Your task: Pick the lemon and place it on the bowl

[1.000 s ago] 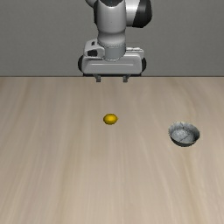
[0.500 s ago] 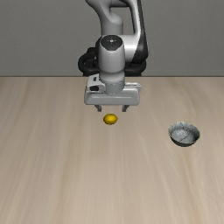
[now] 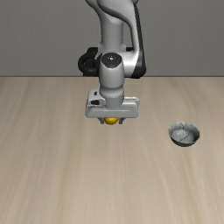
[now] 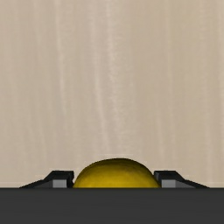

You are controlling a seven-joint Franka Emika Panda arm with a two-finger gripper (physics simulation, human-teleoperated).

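1. One thing is close to hand: the gripper [image 4: 112,178] sits low over the table [image 4: 112,70], with the lemon [image 4: 114,171] lying between its two fingertips, one finger on each side.
2. The fingers have closed in, each against a flank of the lemon. I see no gap beside the fruit, so I judge the hand closed and the lemon grasped.
3. The lemon rests on the table's wood and is not lifted. In the exterior view a sliver of yellow peeks out from under the hand.
4. On the table, the lemon lies about midway across its width, and nearer the far edge than the near edge.
5. The bowl [image 3: 196,133] stands well apart from the lemon, toward the exterior view's right edge of the table and a little closer to the near edge. It is upright and holds no lemon.
6. As things lie, I judge the approach done: the hand is placed around the fruit.
7. Most of the task is left: raising the lemon off the table, carrying it across to the bowl, and setting it down there.
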